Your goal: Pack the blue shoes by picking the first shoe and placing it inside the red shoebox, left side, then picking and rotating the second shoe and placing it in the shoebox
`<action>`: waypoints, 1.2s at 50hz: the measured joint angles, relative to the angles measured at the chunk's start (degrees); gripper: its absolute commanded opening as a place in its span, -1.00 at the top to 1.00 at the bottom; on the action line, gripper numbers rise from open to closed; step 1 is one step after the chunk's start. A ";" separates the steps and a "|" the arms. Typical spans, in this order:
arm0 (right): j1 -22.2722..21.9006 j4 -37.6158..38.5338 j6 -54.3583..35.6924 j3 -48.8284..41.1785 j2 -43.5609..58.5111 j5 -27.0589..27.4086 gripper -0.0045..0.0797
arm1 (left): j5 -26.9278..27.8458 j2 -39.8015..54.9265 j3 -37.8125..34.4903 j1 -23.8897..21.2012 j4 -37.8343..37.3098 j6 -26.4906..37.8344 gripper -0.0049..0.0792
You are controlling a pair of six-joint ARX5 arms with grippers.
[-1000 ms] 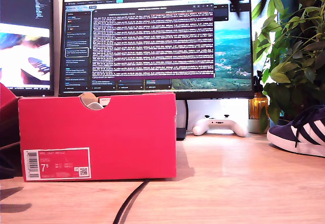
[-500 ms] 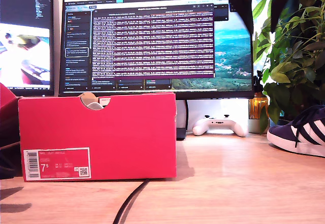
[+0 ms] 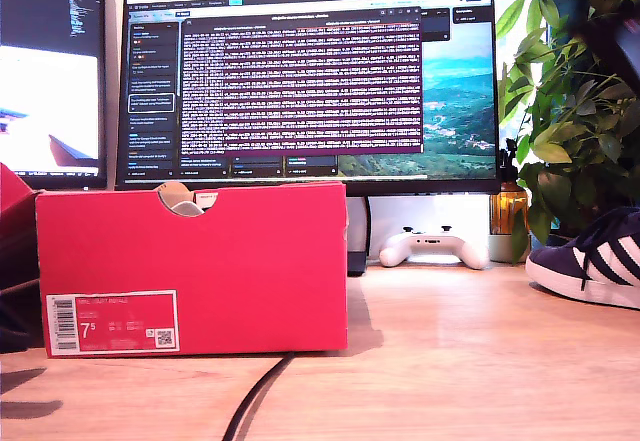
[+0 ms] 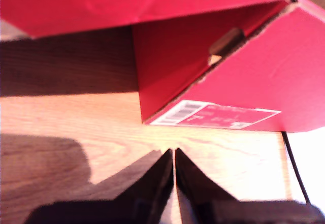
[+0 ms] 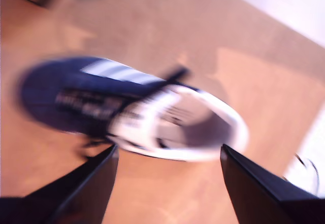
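Wood desk (image 3: 450,361) up front, with a black cable (image 3: 255,396) snaking toward the camera in the exterior view. Next back, the red shoebox (image 3: 200,261) sits toward the exterior view's left, label (image 3: 112,323) facing out and half-round notch (image 3: 182,199) in the rim; looks parked there so both arms can reach its open top.

One blue shoe (image 3: 590,261) lies on the desk at the exterior view's right edge, well apart from the box and partly cut off. Can't see a second shoe anywhere; something pale shows through the notch but I can't tell what it is.

Behind that: white game controller (image 3: 432,246), monitor (image 3: 310,81), plant (image 3: 570,111).

What the wrist views add:
- my first gripper (image 4: 174,155) has its jaws pressed together with nothing between them, low over the desk just beside the box's label corner. Reads as idle parking. Partly visible at the exterior view's left edge.
- my second gripper (image 5: 167,155) has its jaws spread wide and empty, above the blue shoe (image 5: 127,109) with the shoe opening between them. Picture is motion-blurred, so I'd judge it's lining up for the pick, no contact yet. Exterior view gives only a dark blur at its upper right that may be that arm.

Exterior view alone gives the box-to-shoe gap
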 measured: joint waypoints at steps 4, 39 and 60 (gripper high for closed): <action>-0.87 -0.07 1.73 -3.06 -1.84 -0.15 -0.50 | 0.00 0.00 0.00 0.00 0.00 0.00 0.93; -5.51 8.48 3.76 -17.57 -7.58 -0.85 -0.50 | 0.00 0.00 0.00 0.00 -0.04 0.00 0.93; -8.96 15.28 2.23 -24.13 -6.95 -3.93 -0.50 | 0.00 0.00 0.00 0.00 -1.57 0.00 0.93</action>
